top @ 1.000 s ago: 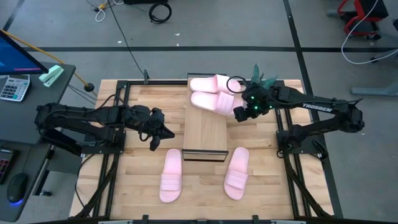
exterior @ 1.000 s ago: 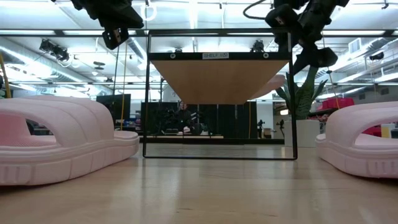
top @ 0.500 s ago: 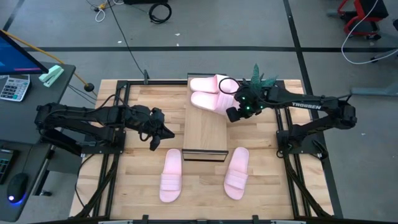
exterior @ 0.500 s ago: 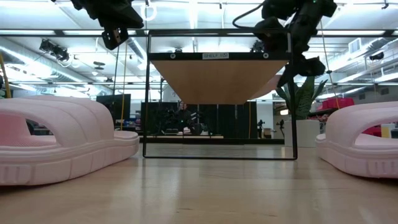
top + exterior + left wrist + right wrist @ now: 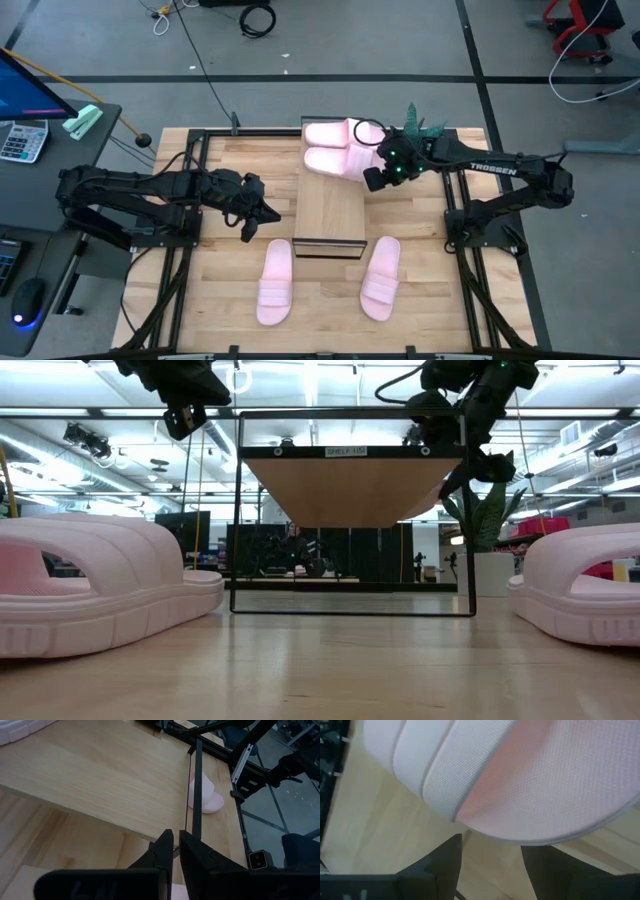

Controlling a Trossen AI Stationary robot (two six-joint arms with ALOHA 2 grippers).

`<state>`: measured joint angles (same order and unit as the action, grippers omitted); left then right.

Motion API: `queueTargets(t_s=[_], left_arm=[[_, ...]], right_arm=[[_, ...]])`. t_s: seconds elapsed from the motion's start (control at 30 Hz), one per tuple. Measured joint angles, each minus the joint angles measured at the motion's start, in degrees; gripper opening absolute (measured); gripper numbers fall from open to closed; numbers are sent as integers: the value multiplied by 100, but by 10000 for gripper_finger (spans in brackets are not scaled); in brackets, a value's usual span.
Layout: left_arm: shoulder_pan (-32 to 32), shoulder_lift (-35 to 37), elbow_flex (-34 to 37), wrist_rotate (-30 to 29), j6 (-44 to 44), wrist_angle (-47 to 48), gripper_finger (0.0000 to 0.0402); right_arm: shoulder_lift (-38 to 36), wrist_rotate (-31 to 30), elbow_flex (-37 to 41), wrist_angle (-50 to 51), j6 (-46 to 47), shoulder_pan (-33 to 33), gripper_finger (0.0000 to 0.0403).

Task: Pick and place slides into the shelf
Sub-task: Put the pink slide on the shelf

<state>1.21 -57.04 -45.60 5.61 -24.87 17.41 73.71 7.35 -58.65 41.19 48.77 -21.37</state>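
Observation:
The shelf (image 5: 330, 210) is a light-wood board on a black frame at mid-table. Two pale pink slides lie side by side across its far end, the farther slide (image 5: 335, 133) and the nearer slide (image 5: 335, 162). Two more slides rest sole-down on the tabletop near the near edge, one left (image 5: 275, 282) and one right (image 5: 380, 278). My right gripper (image 5: 372, 182) is open, right beside the right end of the nearer shelf slide (image 5: 520, 775). My left gripper (image 5: 248, 230) is shut, holds nothing, and hovers left of the shelf. My right gripper (image 5: 492, 845) points at the right end of the nearer shelf slide, coming from the table's right, with both fingertips (image 5: 445, 857) on the same side of that end's rim. I cannot tell whether the fingers touch the slide. The slide lies flat on the shelf board.
A small green plant (image 5: 420, 125) stands just behind my right wrist. Black frame rails (image 5: 195, 190) run along both sides of the table. The shelf's middle and near end (image 5: 100, 770) are bare wood. A desk with a calculator (image 5: 20, 140) sits off the table's left.
My right gripper has moved a little toward the table's left, closing on the right end of the nearer slide on the shelf.

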Motion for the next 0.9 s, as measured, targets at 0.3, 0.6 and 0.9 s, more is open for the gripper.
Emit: queueTargets(t_s=[0.3, 0.6, 0.9], left_arm=[[0, 0, 0, 0, -1, 0, 39], [-1, 0, 0, 0, -1, 0, 30], [0, 0, 0, 0, -3, 0, 37]], right_arm=[[0, 20, 0, -11, -39, 0, 210], [0, -56, 0, -11, -39, -74, 210], [-2, 100, 0, -11, -35, -59, 210]])
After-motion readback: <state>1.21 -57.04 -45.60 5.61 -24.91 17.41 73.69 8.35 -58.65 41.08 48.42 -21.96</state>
